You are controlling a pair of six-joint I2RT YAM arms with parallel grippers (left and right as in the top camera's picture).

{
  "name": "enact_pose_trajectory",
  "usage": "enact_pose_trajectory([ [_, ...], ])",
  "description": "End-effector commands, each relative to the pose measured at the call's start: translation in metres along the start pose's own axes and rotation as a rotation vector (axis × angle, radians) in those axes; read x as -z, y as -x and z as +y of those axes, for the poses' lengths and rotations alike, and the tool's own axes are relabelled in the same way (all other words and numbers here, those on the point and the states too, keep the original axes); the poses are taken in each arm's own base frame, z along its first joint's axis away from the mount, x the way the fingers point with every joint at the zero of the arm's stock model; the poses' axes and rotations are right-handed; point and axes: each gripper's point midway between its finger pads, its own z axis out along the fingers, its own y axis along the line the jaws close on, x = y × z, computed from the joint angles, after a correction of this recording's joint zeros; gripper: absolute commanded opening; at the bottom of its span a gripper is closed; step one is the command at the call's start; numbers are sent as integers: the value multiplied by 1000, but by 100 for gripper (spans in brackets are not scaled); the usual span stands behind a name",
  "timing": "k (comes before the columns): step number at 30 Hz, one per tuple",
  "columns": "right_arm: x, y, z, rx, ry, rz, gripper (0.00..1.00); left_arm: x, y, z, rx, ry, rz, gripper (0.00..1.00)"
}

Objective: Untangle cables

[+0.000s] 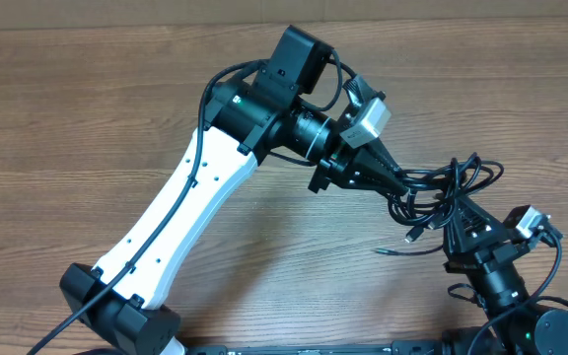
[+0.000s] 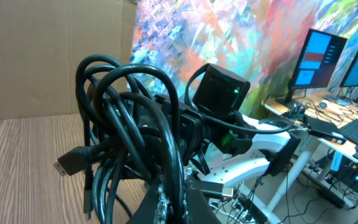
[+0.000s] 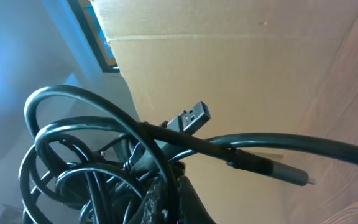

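Note:
The cables (image 1: 442, 185) are a bunch of thin black loops held up between both arms at the right of the table, with plug ends (image 1: 412, 237) hanging below. My left gripper (image 1: 408, 180) is shut on the cables from the left; in the left wrist view a black strand (image 2: 169, 155) runs down between its fingers. My right gripper (image 1: 461, 209) is shut on the cables from below; in the right wrist view a strand (image 3: 157, 155) is pinched between its fingers, with a USB plug (image 3: 192, 116) and a barrel plug (image 3: 288, 173) sticking out.
The wooden table (image 1: 87, 118) stretches to the left and behind. The left arm's white link (image 1: 180, 217) crosses the near middle. A cardboard wall (image 2: 48, 56) stands past the table's edge. The right arm's wrist is at the near right corner.

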Motion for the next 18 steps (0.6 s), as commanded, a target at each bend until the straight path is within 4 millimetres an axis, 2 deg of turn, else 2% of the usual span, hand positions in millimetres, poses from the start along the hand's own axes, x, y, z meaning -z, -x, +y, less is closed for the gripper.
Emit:
enact_pose_trajectory([
  [1,0,-2,-2,84,-11,11,4,0,7,-7,-66,13,11,4],
  [5,2,9,-24,146,-101,-39,4,3,5,-3,-57,35,20,4],
  [6,5,19,-41,163,-173,-88,4,4,6,-3,-53,36,19,4],
  [9,10,30,-61,194,-260,-143,4,4,6,-3,-53,36,19,4],
  [18,18,44,-76,344,-353,-201,4,7,6,-1,-40,45,16,4],
])
